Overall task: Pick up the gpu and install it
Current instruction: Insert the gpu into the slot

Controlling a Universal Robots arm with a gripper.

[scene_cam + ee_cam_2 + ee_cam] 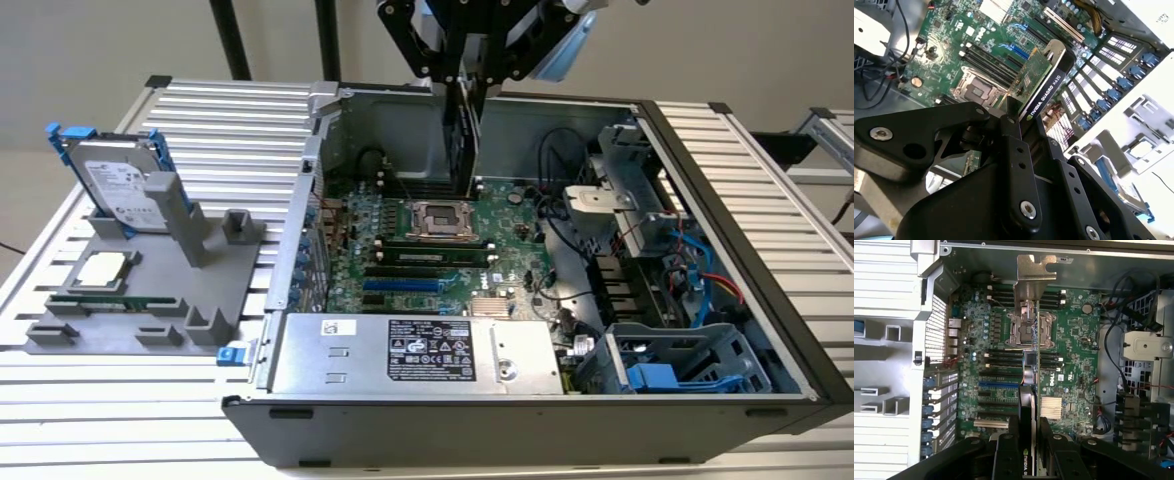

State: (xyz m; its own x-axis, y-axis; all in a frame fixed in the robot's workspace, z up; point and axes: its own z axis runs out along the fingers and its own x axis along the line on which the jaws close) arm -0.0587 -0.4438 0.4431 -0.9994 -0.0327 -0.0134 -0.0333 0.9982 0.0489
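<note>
Grips the gpu [1038, 75] upright in clenched jaws above the open computer case [507, 430], at twelve o'clock from the processor socket [441, 218], seemingly mid-carry, needing its edge squared to a slot.

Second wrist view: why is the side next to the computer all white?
In the second wrist view, strong light washes out the table beside the case, yet the gpu in the gripper keeps its green colour; in the exterior view, the case's inside sits in shade.
</note>
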